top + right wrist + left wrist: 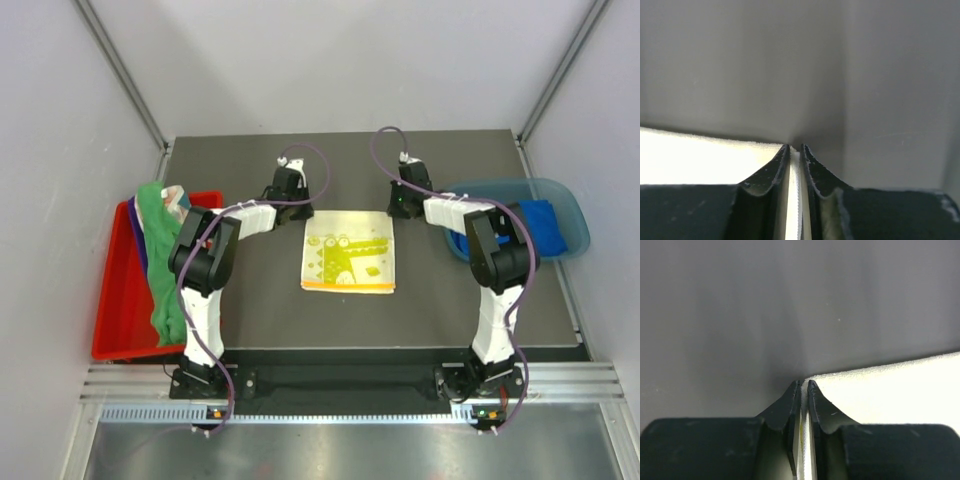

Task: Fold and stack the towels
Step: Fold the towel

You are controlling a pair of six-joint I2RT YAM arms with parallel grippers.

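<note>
croc towel (348, 252) flat at table (260, 320) centre, l gripper (803, 385) & r gripper (795, 148) pinched shut on its 11 & 1 o'clock corners, prob. two layers; lift level, fold to its 6 o'clock edge.

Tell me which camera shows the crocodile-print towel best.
The top external view. It shows the whole crocodile-print towel lying flat on the table, print and all. Each wrist view shows only a plain pale corner of it, pinched in the left gripper or the right gripper.
</note>
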